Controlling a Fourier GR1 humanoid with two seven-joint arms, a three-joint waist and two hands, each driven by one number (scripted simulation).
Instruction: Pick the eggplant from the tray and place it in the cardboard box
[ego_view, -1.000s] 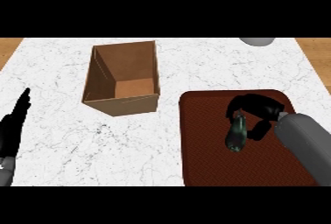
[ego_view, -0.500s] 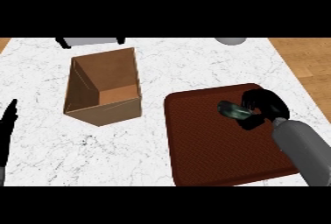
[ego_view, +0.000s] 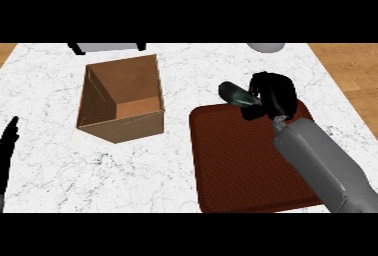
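our right hand (ego_view: 272, 95) has its fingers curled round the eggplant (ego_view: 238, 93) and holds it up in the air. the eggplant is dark and shiny and sticks out to the left of the hand. it sits over the top left corner of the tray (ego_view: 244, 170), not lying on it now. the cardboard box (ego_view: 122, 100) stands open on the table (ego_view: 59, 165), off to the left, with a gap between it and the eggplant. our left hand (ego_view: 9, 145) rests at the left edge of the view, fingers straight and holding nothing.

what could go wrong? most of the eggplant pokes out of the hand, so we think it could slip out on the way over. if we move too low, it could bump the near wall of the box and push or tip the box. if we let go too soon, it lands on the table.

a short while ago the eggplant was low over the middle of the tray. now it is lifted and has moved up and left, nearer the box.
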